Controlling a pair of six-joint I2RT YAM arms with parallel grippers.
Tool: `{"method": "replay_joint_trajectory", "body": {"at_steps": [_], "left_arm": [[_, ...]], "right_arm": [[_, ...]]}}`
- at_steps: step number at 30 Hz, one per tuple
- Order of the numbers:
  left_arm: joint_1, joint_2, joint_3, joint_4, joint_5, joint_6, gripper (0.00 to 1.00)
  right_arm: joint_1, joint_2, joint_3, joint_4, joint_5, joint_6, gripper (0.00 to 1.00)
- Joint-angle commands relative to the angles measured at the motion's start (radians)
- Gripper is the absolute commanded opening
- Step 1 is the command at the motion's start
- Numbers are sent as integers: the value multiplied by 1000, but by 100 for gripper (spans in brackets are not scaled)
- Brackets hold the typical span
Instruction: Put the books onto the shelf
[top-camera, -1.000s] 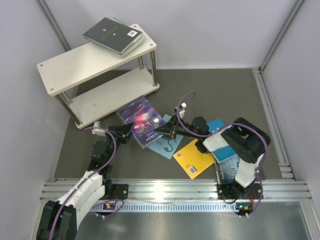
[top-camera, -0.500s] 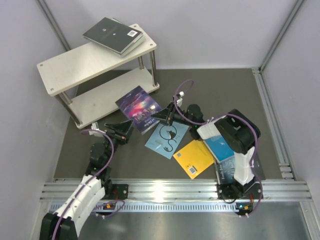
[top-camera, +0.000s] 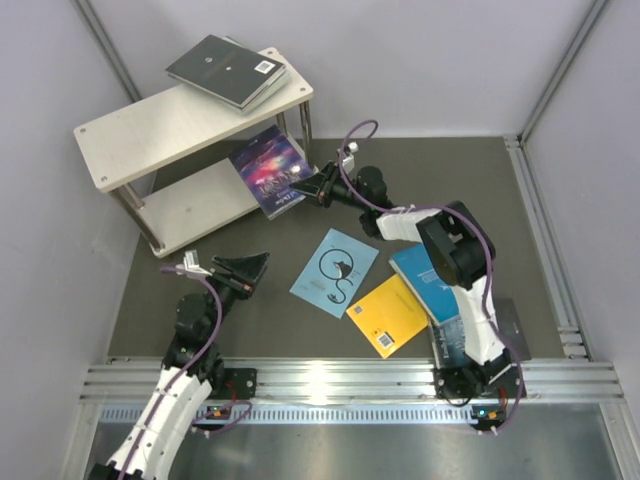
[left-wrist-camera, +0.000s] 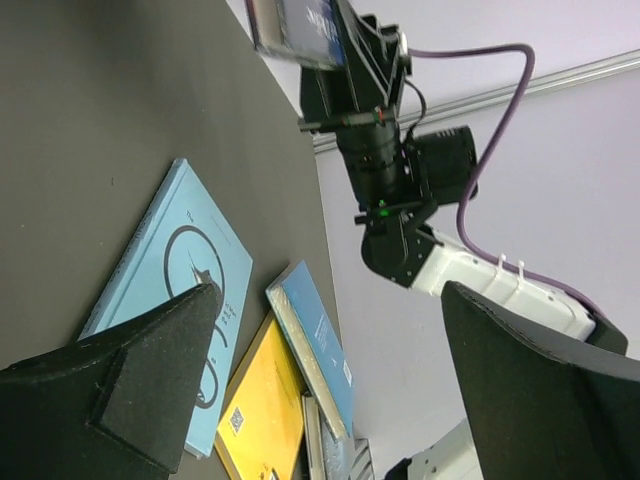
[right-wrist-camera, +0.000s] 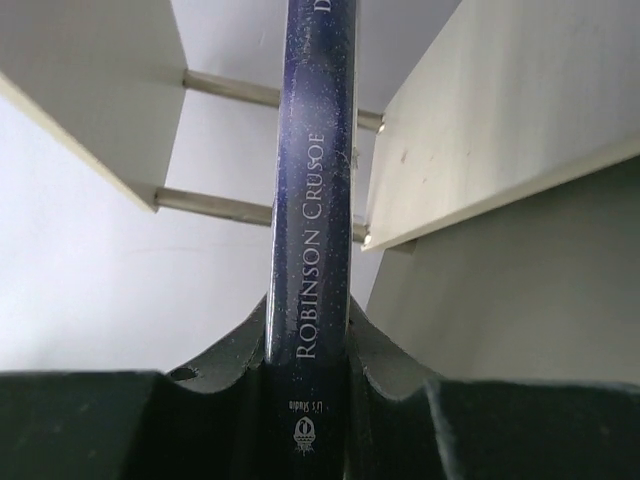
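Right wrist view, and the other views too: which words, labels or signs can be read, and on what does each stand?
"ROBINSON CRUSOE": spine of the purple book, clamped in the right gripper.
Small print under it: too small to read.
Code labels on the yellow book and on the dark book: unreadable.

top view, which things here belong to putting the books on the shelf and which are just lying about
Job: shelf, purple galaxy book in right pincer, swirl book, yellow book, bright blue book, dark books on top.
Just there: metal rail.
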Motion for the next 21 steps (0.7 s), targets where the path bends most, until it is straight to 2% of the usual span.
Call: {"method": "replay_joint_trajectory", "body": {"at_steps": [1, 7, 11, 14, 15, 16, 17, 20, 21], "left_arm": [[1, -49, -22, -90, 7, 24, 99], [1, -97, -22, -140, 15, 33, 98], [1, -105, -21, -152, 18, 41, 98], [1, -108, -18, -164, 16, 50, 98], [1, -109, -19, -164, 13, 50, 98], [1, -109, -21, -164, 12, 50, 98], [1, -109, -22, -166, 10, 50, 98], [1, -109, -21, -166, 7, 53, 98], [1, -108, -22, -167, 6, 55, 98]], "right_arm": [[1, 66, 171, 1, 11, -55, 0], [4, 227, 479, -177, 63, -70, 0], [2, 304, 615, -303, 84, -93, 2], [-1, 362, 708, -355, 86, -101, 9], [-1, 385, 727, -386, 84, -99, 21], [-2, 393, 738, -397, 84, -99, 47], [-5, 396, 733, -400, 83, -99, 57], [-12, 380, 660, -377, 80, -90, 77], [-13, 361, 635, -368, 80, -88, 79]]}}
